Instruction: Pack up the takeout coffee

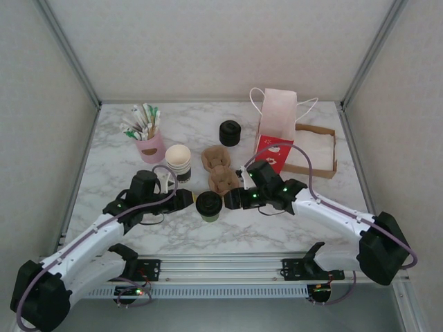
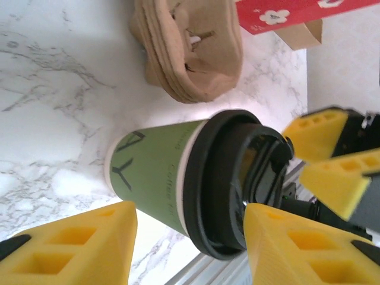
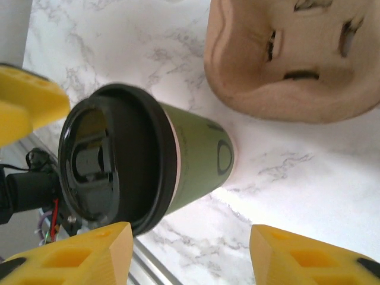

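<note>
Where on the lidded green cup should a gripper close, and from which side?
Grip the green cup on its wall just below the black lid, coming in level from the side. It stands upright and widens upward, so the lid's overhanging rim should stop it slipping; the lid could pop off.

Lab booth, white panel walls [image 1: 208, 41], aluminium frame posts [image 1: 69, 52]

Between the yellow pads [image 2: 65, 243] of our left gripper [image 2: 189, 214] we see a green cup [image 2: 157, 172] with dark lettering (a thin white rim shows under its black lid [image 2: 219, 190]). Beyond it, the table [image 2: 53, 89] is white marble veined grey, the carrier [image 2: 190, 47] plain cardboard brown.
</note>
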